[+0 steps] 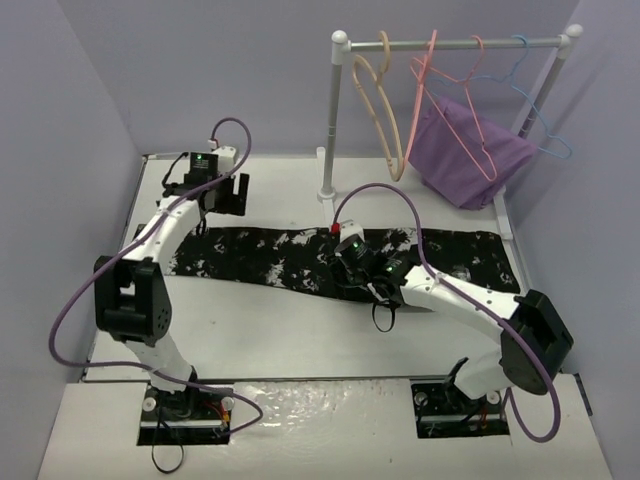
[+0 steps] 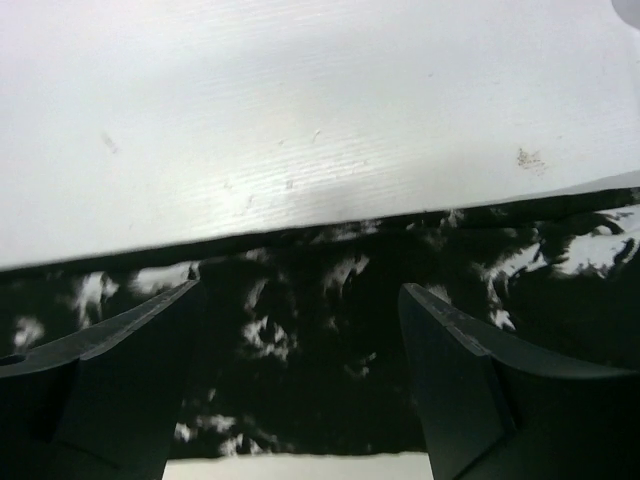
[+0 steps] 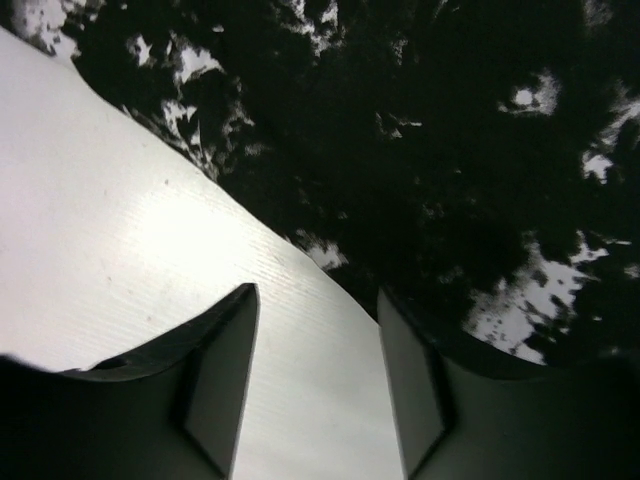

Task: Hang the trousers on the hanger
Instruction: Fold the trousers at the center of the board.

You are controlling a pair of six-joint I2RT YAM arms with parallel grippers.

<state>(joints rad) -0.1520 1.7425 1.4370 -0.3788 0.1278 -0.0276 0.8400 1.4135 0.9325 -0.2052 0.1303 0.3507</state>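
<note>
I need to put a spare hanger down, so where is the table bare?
Bare: the near strip of table between the trousers and the arm bases, and the far strip between trousers and rack post. Crowded: the far right corner, where the purple cloth hangs low.

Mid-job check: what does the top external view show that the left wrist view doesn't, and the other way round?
Only the top external view shows the rack with the beige hanger and the purple cloth, plus the full length of the trousers. Only the left wrist view shows the left gripper close up: it is open above the trousers near their far edge, with nothing between the fingers. Both views show the speckled black trousers lying flat on the white table.
</note>
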